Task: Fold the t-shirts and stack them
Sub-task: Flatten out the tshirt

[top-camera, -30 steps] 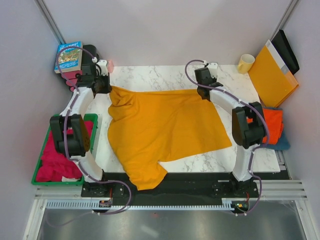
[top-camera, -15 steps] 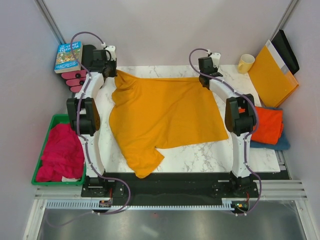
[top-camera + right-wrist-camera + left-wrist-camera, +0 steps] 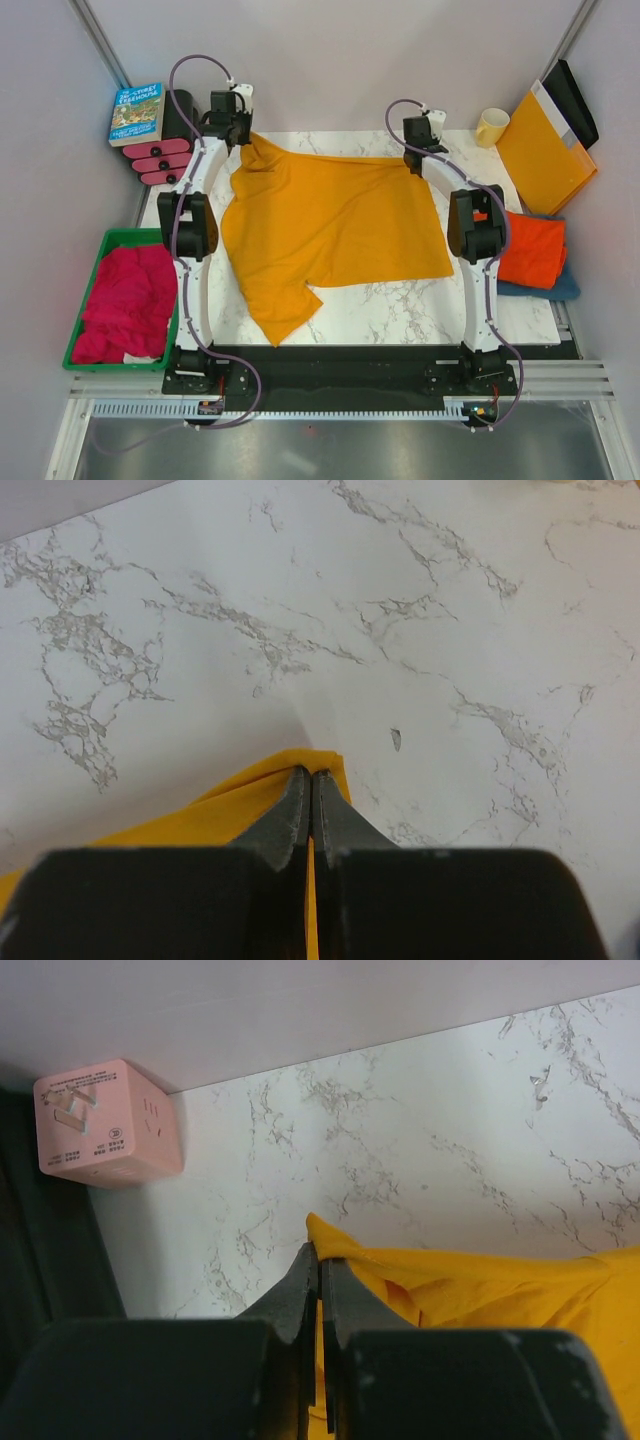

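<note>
- Item: mustard-yellow t-shirt (image 3: 330,230), spread on the marble table (image 3: 400,310). Its far edge is strung between the two grippers and its body trails back from them toward the arm bases. One sleeve lies rumpled nearest the left base.
- Tool, left gripper (image 3: 322,1258): jaws pinched together on the shirt's far-left corner, which peaks up at the tips.
- Tool, right gripper (image 3: 310,777): jaws likewise closed on the far-right corner, with only a small fold of cloth showing.
- Step in hand (judged): flattening the shirt before folding. It would go best with both corners kept level under even tension, then lowered together so the far hem lies straight.
- Edges: little table is left beyond either gripper before the back wall. A pink cube (image 3: 105,1120) sits ahead-left of the left tips, and a mug (image 3: 491,126) to the right of the right gripper.
- Open room: bare marble behind the shirt, toward the bases.
- Also present: orange-red t-shirt (image 3: 535,250) on the blue t-shirt (image 3: 560,288), beside the right arm.
</note>
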`<state>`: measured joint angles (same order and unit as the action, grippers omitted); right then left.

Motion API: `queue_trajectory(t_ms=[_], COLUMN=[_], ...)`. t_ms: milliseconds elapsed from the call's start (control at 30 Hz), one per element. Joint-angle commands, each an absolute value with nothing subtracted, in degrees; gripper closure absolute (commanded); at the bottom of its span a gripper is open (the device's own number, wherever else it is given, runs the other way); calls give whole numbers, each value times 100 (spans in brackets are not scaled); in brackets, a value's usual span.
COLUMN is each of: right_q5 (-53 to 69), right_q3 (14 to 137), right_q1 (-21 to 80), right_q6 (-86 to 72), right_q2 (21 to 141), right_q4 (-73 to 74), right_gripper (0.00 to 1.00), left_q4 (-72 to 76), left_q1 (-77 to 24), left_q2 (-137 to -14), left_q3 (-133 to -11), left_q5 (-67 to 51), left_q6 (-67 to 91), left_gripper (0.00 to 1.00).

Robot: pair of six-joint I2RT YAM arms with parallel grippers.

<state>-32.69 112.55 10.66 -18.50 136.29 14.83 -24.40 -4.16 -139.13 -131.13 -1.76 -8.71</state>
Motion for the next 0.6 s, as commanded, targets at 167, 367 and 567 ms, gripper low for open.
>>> queue_trajectory(t_ms=[167,367,567], right_q5=[-2944,-3418,-3559], right_q3=[11672,10637,9379], right_q1=[1019,1511,1705], right_q6=[-2075,-1662,-1494], right_q2=[12702,9903,7590], right_q4=[1538,1363,2011], right_gripper=[100,100,100], left_q4=[-2426,-2697,-3260], left_q1=[-413,-404,-404], left_q2=[-12738,-10365,-7688], left_q3=[-13176,-12437,-10497], left_q5=[71,-132,-510], left_q6=[-695,-98,114], left_gripper=[98,98,98])
